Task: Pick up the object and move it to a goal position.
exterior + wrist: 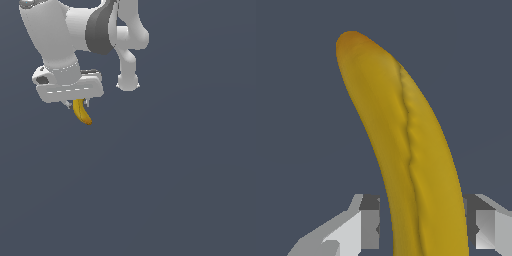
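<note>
The white arm (75, 30) fills the exterior view's upper left. Below it the gripper (76, 103) has its 2 fingers (363, 225) clamped on the banana (81, 113), which hangs down from them, curved, darker at the tip.

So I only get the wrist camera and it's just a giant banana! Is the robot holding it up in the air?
Observer: Yes. In the exterior view the banana hangs below the gripper, with nothing touching its lower end.
Operator: Is it hanging straight down?
Observer: Not quite. It curves, and its lower tip swings toward the exterior view's right.
Operator: Is the banana bigger than the robot's hand?
Observer: No. It looks narrower and shorter than the white gripper bar above it.
Operator: Can you see where it's supposed to go?
Observer: No, no goal marker shows in either view.
</note>
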`<move>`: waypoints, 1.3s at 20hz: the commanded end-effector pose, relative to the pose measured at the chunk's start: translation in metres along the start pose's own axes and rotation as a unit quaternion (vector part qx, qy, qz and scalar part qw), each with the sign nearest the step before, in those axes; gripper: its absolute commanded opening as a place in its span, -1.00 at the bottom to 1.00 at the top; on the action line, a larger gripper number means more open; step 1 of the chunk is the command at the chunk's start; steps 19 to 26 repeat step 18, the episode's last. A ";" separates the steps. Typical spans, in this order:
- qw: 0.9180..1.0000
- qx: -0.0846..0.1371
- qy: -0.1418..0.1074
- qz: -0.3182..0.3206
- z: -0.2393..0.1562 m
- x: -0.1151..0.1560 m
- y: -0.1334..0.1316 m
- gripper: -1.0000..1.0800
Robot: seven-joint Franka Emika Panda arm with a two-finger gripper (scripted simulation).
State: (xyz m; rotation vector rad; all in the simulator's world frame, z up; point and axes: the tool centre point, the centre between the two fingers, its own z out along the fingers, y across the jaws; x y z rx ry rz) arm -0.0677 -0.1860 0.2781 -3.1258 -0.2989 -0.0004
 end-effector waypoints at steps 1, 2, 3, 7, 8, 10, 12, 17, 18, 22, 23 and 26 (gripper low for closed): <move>1.000 0.000 0.000 -0.001 -0.021 0.000 0.014 -1.00; 1.000 0.000 0.000 -0.001 -0.027 0.000 0.019 -1.00; 1.000 0.000 0.000 -0.001 -0.034 0.001 0.023 -1.00; 1.000 -0.001 0.000 -0.001 -0.053 0.002 0.037 -1.00; 1.000 -0.001 0.000 -0.001 -0.057 0.002 0.040 -1.00; 1.000 -0.001 0.000 -0.001 -0.063 0.002 0.045 -1.00; 1.000 -0.001 0.000 -0.001 -0.068 0.003 0.048 -1.00; 1.000 -0.001 0.000 -0.001 -0.073 0.004 0.052 -1.00; 1.000 -0.001 0.000 -0.001 -0.073 0.004 0.053 -1.00; 1.000 -0.001 0.000 -0.001 -0.073 0.004 0.053 -1.00; 1.000 -0.001 0.000 -0.001 -0.073 0.004 0.053 -1.00; 1.000 -0.001 0.000 -0.001 -0.073 0.004 0.053 -1.00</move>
